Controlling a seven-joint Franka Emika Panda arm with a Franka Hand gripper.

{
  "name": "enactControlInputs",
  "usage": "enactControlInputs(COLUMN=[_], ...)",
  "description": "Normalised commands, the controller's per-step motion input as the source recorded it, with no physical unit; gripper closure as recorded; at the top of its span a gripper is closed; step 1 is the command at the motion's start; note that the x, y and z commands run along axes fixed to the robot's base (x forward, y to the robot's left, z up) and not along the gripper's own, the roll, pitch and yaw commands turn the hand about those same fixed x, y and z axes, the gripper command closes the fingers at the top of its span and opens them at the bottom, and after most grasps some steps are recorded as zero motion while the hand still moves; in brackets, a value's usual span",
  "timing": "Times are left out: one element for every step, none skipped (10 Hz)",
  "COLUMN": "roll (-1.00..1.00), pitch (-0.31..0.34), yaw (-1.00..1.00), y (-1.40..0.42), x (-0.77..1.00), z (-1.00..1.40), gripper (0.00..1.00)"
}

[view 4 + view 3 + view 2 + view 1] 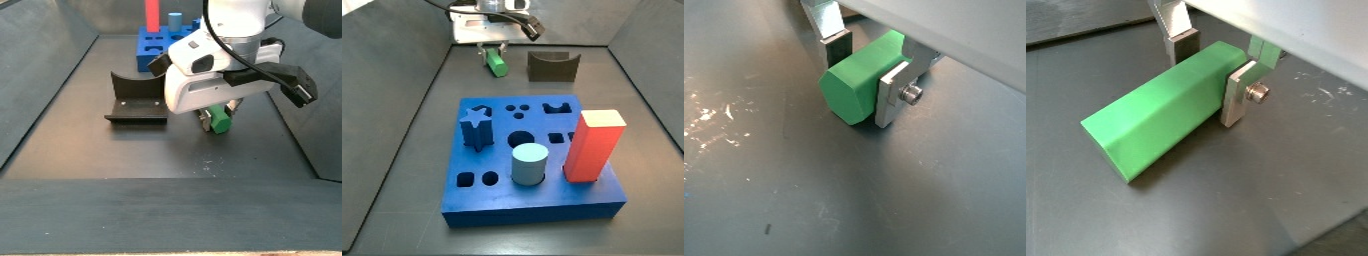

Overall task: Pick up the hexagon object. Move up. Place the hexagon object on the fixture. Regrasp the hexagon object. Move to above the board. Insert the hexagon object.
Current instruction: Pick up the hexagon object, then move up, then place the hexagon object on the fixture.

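Note:
The hexagon object [1153, 125] [858, 82] is a bright green bar lying flat on the dark floor. My gripper [1211, 72] [865, 75] straddles one end of it and is closed on it. One silver finger plate rests against the bar's side. The other finger [1182, 45], with its dark pad, rests against the opposite side. In both side views the gripper [496, 58] [221, 115] is low over the bar [497, 67] [218, 123]. The dark fixture [552, 66] [134, 100] stands close beside it. The blue board [556, 195] [158, 45] lies farther off.
On the board stand a tall red block [593, 145], a pale blue cylinder [529, 165] and a dark blue star peg [476, 125]. Grey walls enclose the floor on the sides.

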Motion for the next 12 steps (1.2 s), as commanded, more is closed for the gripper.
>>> enactControlInputs(roll=[0.0,0.0,0.0,0.0,0.01,0.01,0.03,0.05,0.07,0.0,0.02,0.03], pitch=[0.0,0.0,0.0,0.0,0.021,0.032,0.053,0.07,0.083,0.0,0.006,0.015], yaw=[0.0,0.0,0.0,0.0,-0.05,-0.05,-0.05,-0.04,-0.04,0.0,0.0,0.0], y=[0.0,0.0,0.0,0.0,0.05,0.05,0.03,0.02,0.01,0.0,0.0,0.0], x=[0.0,0.0,0.0,0.0,-0.04,-0.05,-0.03,-0.02,-0.02,0.0,0.0,-0.01], z=[0.0,0.0,0.0,0.83,0.79,0.73,0.58,0.45,0.27,1.0,1.0,1.0], gripper=[1.0,1.0,1.0,1.0,1.0,1.0,1.0,1.0,1.0,1.0,1.0,1.0])
